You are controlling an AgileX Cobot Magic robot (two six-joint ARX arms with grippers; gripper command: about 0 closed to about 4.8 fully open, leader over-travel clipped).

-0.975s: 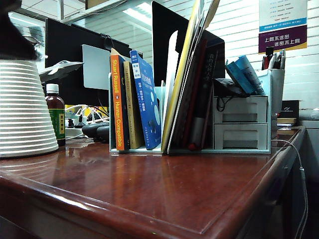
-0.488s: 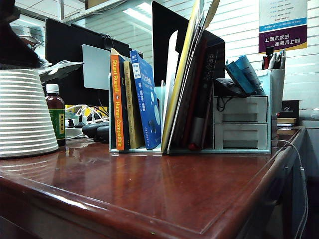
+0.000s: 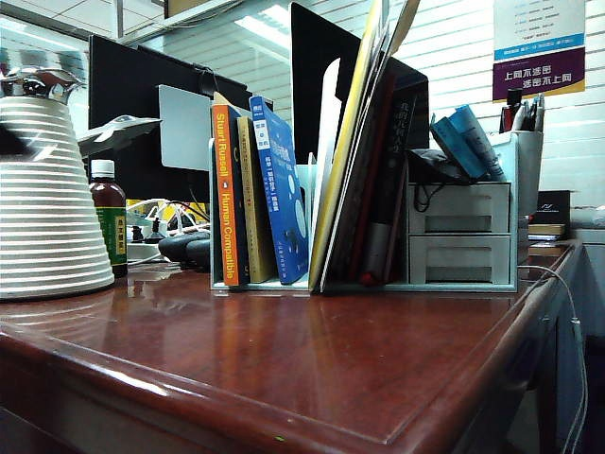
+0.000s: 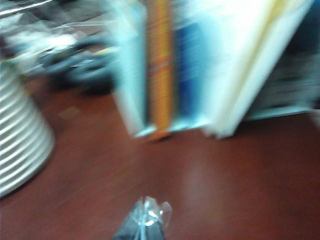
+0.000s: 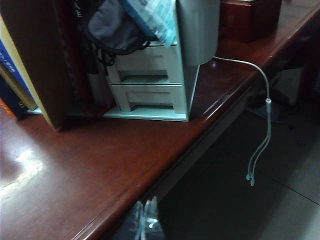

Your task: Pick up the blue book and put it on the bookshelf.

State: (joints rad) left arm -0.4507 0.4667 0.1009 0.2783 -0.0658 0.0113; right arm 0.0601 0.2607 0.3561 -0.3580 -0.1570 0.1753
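Blue book [image 3: 280,194] shelved in one bookshelf [image 3: 214,213], two grippers' jaws closed: left gripper [image 4: 146,218], right gripper [image 5: 145,217].

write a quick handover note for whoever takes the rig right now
Left gripper: shut, empty, over the bare table in front of the bookshelf.
Right gripper: shut, empty, near the table's edge by the drawer unit.
Blue book: upright in the bookshelf, leaning beside the tan-spined book.
Done: book shelved.
Left: nothing visible, perhaps park the arms.
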